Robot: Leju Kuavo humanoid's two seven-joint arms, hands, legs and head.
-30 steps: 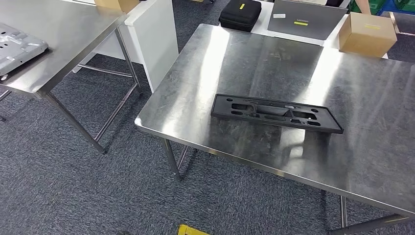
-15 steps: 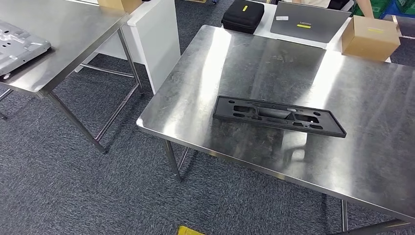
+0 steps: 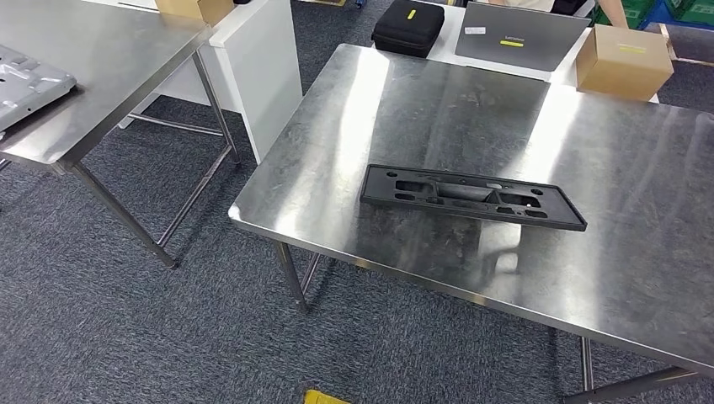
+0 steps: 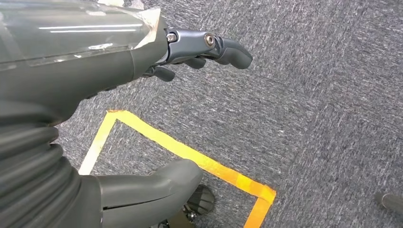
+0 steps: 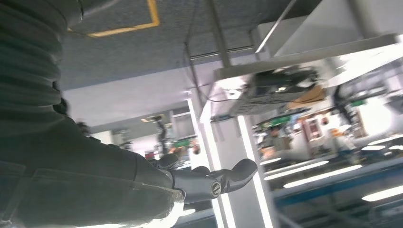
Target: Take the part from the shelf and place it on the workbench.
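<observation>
Steel workbench [image 3: 404, 109] stands on grey carpet [image 3: 109, 328]; its top is brushed, reflective, with glare streaks. A second steel table [image 3: 109, 59] stands to the left, carrying a grey metal plate [image 3: 25, 80] at its edge. A white cabinet [image 3: 265, 59] sits between the two. At the far edge of the workbench: a black case [image 3: 408, 25], a grey laptop [image 3: 522, 35] and a cardboard box [image 3: 623, 61].

The part [image 3: 471, 198], a long black plastic frame with cut-outs, lies flat on the workbench, near its front edge.

Left hand [image 4: 157, 71] hangs above carpet marked with yellow tape [image 4: 190, 156], fingers [image 4: 228, 47] loosely extended, holding nothing. Right hand [image 5: 190, 178] likewise holds nothing, fingers apart. Both are well apart from the part.
</observation>
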